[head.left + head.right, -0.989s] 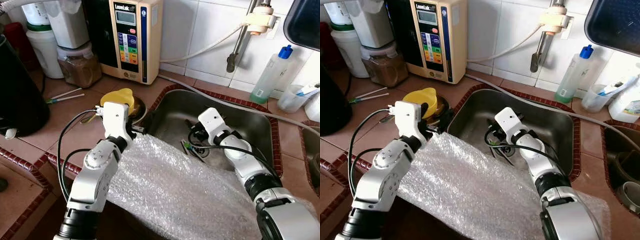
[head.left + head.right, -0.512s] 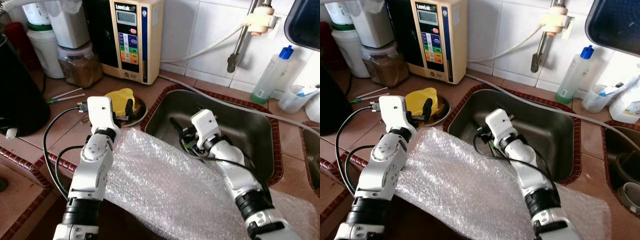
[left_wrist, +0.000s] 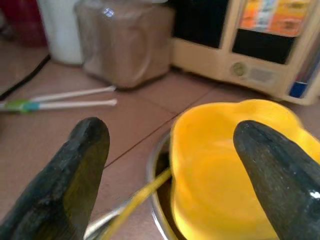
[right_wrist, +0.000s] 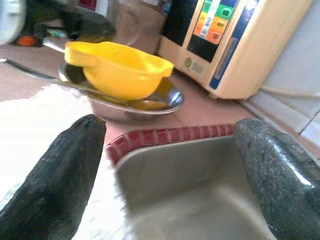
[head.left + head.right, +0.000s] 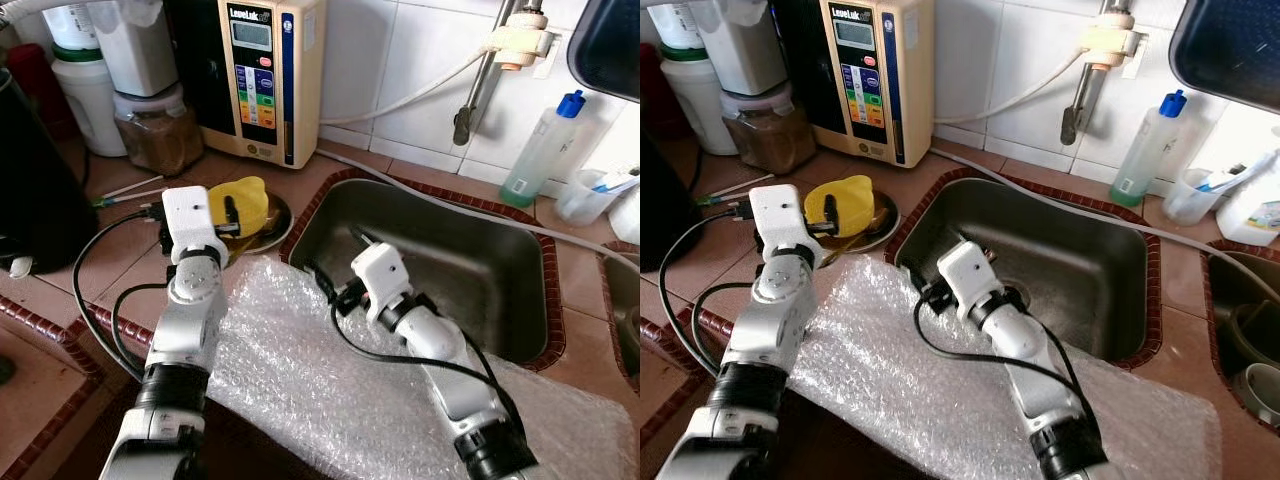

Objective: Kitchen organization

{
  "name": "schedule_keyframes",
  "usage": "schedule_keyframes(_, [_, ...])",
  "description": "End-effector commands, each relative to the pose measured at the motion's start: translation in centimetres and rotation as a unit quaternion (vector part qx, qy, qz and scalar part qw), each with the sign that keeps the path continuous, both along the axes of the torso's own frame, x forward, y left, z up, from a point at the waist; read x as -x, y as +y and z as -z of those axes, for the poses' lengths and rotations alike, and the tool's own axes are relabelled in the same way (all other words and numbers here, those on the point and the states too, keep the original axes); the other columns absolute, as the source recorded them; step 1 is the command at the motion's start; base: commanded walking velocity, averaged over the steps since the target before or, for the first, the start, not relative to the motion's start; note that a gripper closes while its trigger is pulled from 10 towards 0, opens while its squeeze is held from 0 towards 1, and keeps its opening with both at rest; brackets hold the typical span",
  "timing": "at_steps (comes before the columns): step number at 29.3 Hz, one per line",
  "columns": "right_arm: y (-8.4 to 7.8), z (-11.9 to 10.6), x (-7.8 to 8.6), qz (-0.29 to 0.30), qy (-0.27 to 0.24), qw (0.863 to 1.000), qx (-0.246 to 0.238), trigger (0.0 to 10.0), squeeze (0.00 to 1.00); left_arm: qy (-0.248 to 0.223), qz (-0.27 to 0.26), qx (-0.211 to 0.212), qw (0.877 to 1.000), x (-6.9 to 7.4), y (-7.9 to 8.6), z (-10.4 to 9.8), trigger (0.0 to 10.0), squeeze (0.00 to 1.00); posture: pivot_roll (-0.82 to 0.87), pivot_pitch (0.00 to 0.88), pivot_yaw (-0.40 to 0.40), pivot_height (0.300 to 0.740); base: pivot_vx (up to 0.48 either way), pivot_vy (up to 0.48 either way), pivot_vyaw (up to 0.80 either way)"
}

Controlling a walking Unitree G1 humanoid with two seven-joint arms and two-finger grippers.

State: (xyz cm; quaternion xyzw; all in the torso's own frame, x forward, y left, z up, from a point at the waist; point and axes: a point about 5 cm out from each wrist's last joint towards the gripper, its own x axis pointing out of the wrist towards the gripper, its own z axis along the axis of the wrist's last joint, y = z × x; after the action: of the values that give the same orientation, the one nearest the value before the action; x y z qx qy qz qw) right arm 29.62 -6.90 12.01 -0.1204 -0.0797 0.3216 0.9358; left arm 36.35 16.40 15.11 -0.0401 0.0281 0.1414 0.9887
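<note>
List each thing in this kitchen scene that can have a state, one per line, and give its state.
left gripper: open, at the yellow bowl
right gripper: open, holding nothing, over the sink's corner
yellow bowl: tilted in the metal dish
bubble wrap: spread flat over the sink's near edge
bottle: upright, capped

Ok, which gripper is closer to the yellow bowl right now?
Left. The left gripper is right at the yellow bowl, fingers open toward it. The right gripper sits further off, open over the sink's near-left corner beside the bubble wrap.
</note>
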Motion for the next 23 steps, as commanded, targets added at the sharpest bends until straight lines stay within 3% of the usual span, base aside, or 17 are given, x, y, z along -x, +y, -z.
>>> schedule_keyframes(1, [0.0,-0.8,0.0,-0.004,-0.009,1.000,0.001,10.0,0.00,0.018,-0.004,0.021,1.000,-0.3,-0.2,0.4,10.0,0.00,0.11,0.000,0.009,0.740,0.000,0.000,0.00])
schedule_keyframes(13, [0.5,-0.9,0.9,-0.020,-0.002,0.999,0.026,10.0,0.00,0.053,0.006,0.082,0.995,-1.0,-0.9,1.5,10.0,0.00,0.10,0.000,0.014,0.740,0.000,0.000,0.00])
schedule_keyframes(23, [0.6,-1.6,1.0,-0.026,-0.008,1.000,0.008,10.0,0.00,0.036,-0.021,0.072,0.997,-1.4,-0.1,0.6,10.0,0.00,0.10,0.000,0.012,0.740,0.000,0.000,0.00])
